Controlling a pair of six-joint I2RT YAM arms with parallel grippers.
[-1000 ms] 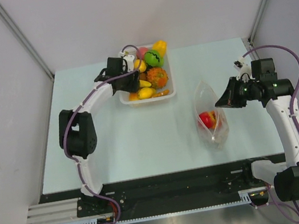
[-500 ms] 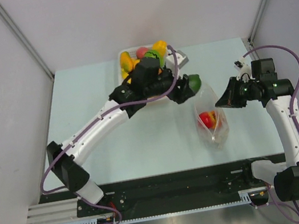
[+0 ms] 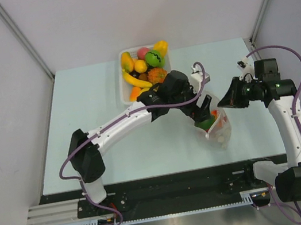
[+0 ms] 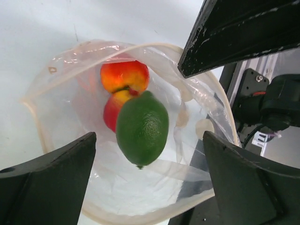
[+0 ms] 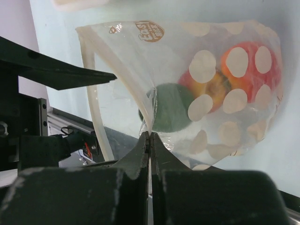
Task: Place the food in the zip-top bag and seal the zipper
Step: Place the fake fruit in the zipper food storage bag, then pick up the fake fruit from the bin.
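Note:
The zip-top bag (image 3: 218, 127) lies right of centre with its mouth held open. My right gripper (image 3: 223, 102) is shut on the bag's mouth edge (image 5: 148, 123), pinching the pale zipper (image 5: 95, 117). My left gripper (image 3: 200, 114) hangs open over the mouth. A green lime (image 4: 142, 129) sits loose between its fingers (image 4: 51, 180), touching neither, inside the bag (image 4: 65, 112) above a red-yellow fruit (image 4: 124, 75). The right wrist view shows the lime (image 5: 168, 112) and the red fruit (image 5: 243, 70) through the dotted plastic. More food fills the basket.
A white slotted basket (image 3: 123, 88) with several toy fruits (image 3: 154, 59) stands at the back centre of the pale table (image 3: 82, 124). The left arm stretches diagonally from its base to the bag. Grey walls close in on both sides.
My left arm swung from the basket to the bag carrying the green lime, then opened. The lime now lies in the bag. The right gripper held still.

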